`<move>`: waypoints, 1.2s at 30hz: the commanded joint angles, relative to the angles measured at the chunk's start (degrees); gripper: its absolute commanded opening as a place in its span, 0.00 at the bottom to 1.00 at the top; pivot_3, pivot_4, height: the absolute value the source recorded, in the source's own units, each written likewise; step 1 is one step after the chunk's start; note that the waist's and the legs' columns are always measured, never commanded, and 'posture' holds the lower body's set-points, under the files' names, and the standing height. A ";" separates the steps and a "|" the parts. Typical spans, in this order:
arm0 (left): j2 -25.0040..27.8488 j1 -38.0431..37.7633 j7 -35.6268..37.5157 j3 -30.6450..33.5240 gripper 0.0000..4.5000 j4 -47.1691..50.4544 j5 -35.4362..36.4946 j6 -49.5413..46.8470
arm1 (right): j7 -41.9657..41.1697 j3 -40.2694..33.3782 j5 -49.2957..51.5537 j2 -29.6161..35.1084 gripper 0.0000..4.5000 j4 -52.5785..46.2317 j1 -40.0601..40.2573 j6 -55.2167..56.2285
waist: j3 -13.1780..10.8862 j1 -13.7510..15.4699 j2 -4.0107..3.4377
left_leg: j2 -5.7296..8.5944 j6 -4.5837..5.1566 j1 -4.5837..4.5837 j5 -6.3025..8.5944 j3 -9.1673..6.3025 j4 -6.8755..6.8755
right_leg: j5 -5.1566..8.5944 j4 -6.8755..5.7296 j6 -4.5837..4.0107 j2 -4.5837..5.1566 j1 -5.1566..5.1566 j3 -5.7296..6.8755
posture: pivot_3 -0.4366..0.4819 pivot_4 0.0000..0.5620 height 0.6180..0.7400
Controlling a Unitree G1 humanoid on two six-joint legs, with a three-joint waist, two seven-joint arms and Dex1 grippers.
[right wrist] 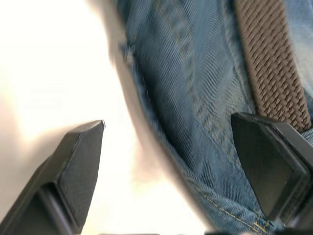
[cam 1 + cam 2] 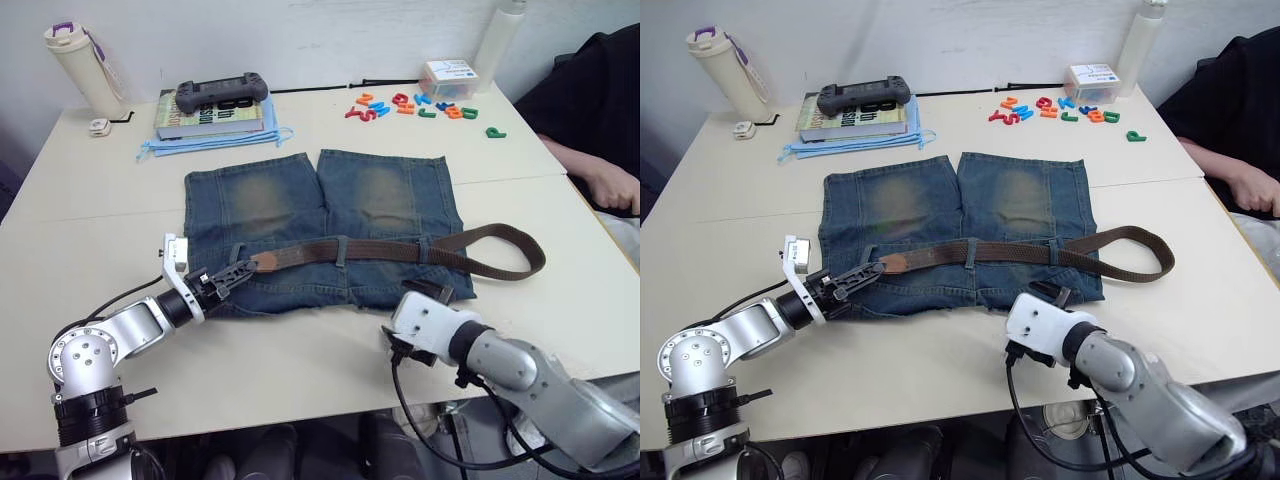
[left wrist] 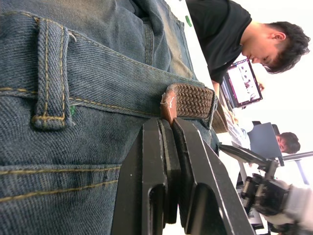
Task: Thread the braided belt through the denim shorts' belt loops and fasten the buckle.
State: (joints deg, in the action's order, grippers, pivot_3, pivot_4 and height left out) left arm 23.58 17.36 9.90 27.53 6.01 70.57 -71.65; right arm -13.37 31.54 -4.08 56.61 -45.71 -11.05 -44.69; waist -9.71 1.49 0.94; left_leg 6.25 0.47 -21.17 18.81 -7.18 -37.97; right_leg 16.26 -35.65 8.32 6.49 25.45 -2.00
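My left gripper [image 2: 238,268] was pinched shut on the tan tip of the braided belt [image 2: 400,250] at the waistband of the denim shorts [image 2: 320,225]. My right gripper [image 1: 171,161] gaped wide at the waistband edge, one finger over the table [image 2: 300,370]. The belt ran through two belt loops [image 2: 342,250], then curled off the shorts. Plastic letters [image 2: 410,105] lay loose beside a small box [image 2: 450,78].

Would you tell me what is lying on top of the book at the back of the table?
A dark grey handheld game console lies on the book, covering much of its cover. Light blue face masks stick out beneath; how far they reach underneath is hidden.
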 commanded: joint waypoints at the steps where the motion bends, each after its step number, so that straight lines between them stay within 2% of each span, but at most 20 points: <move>1: -0.08 0.61 0.34 0.04 0.01 1.20 2.03 1.16 | 2.05 4.63 -13.59 -0.95 0.99 4.13 -0.41 2.35 | 0.02 0.00 0.03 | 0.00 0.00 0.00 0.00 0.00 0.00 | 0.00 0.00 0.00 0.00 -0.01 0.00 | 0.48 0.27 0.93; 6: -0.24 0.20 0.18 -0.21 0.01 1.60 2.48 1.35 | 3.04 5.69 -23.11 -7.06 0.99 8.53 -0.08 2.42 | 0.13 0.00 0.20 | 0.00 -0.01 0.03 -0.01 0.00 -0.04 | -0.01 -0.02 -0.01 -0.01 -0.04 -0.01 | 0.48 0.27 0.93; 7: -0.23 0.16 0.20 -0.31 0.00 1.65 2.48 1.41 | 2.71 5.69 -24.53 -7.89 0.93 9.33 0.07 2.51 | 0.14 0.00 0.22 | 0.00 -0.01 0.04 -0.01 0.00 -0.05 | -0.01 -0.02 -0.01 -0.02 -0.05 -0.01 | 0.48 0.27 0.93; 9: -0.22 0.17 0.16 -0.38 0.00 1.58 2.58 1.56 | 1.90 5.40 -26.65 -8.86 0.80 10.41 0.97 3.34 | 0.15 0.07 0.25 | 0.00 -0.02 0.04 -0.01 -0.01 -0.06 | -0.02 -0.03 -0.02 -0.02 -0.07 0.00 | 0.48 0.27 0.93; 16: 0.07 -0.06 0.31 -0.84 0.00 1.49 2.82 2.22 | -1.98 0.67 -30.94 -8.62 0.05 10.95 4.39 7.33 | 0.16 0.13 0.25 | 0.03 -0.01 0.03 -0.01 -0.01 -0.07 | -0.02 -0.03 -0.02 -0.01 -0.06 0.00 | 0.48 0.27 0.93; 17: -0.05 -0.14 0.33 -0.95 0.00 1.63 2.90 2.30 | -3.00 -0.32 -31.64 -7.04 0.00 11.54 4.03 9.03 | 0.15 0.07 0.25 | 0.03 -0.01 0.03 -0.01 -0.01 -0.07 | -0.02 -0.03 -0.02 -0.01 -0.06 -0.01 | 0.48 0.27 0.93; 22: -0.66 -0.43 0.05 -1.36 0.00 1.97 3.29 2.75 | -5.92 -4.92 -32.34 -0.29 0.00 18.67 1.18 19.84 | 0.15 0.03 0.25 | 0.03 -0.01 0.03 -0.01 0.00 -0.06 | -0.02 -0.02 -0.02 -0.02 -0.06 0.00 | 0.48 0.27 0.93; 25: -0.93 -0.59 -0.19 -1.53 0.00 2.17 3.48 3.11 | -6.38 -6.80 -32.38 1.62 0.00 24.30 -0.56 27.12 | 0.15 -0.01 0.25 | -0.01 -0.02 0.03 -0.01 0.01 -0.05 | -0.02 -0.02 -0.02 -0.04 -0.06 0.00 | 0.48 0.27 0.93; 32: -1.37 -1.48 -0.85 -1.95 0.00 3.07 4.26 3.91 | -6.37 -8.77 -34.15 1.62 0.00 38.12 -5.14 38.22 | 0.15 -0.11 0.24 | 0.00 -0.02 0.04 -0.01 0.04 -0.05 | -0.02 -0.03 -0.02 -0.04 -0.05 -0.02 | 0.48 0.27 0.93; 36: -1.36 -1.72 -1.22 -2.19 0.00 3.28 4.77 4.39 | -6.06 -9.41 -36.10 1.68 0.00 43.67 -6.95 41.00 | 0.15 0.01 0.24 | 0.01 -0.02 0.04 -0.02 0.06 -0.06 | -0.02 -0.03 -0.03 -0.03 -0.05 -0.03 | 0.48 0.27 0.93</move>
State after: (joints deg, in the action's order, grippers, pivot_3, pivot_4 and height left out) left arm 22.26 15.71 8.72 24.68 6.88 73.31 -68.17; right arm -19.61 24.46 -38.26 57.72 -4.88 -17.66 -3.78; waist -9.56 1.50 1.18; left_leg 6.26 0.45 -21.13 18.80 -7.13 -38.03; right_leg 16.24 -35.68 8.29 6.46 25.39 -2.03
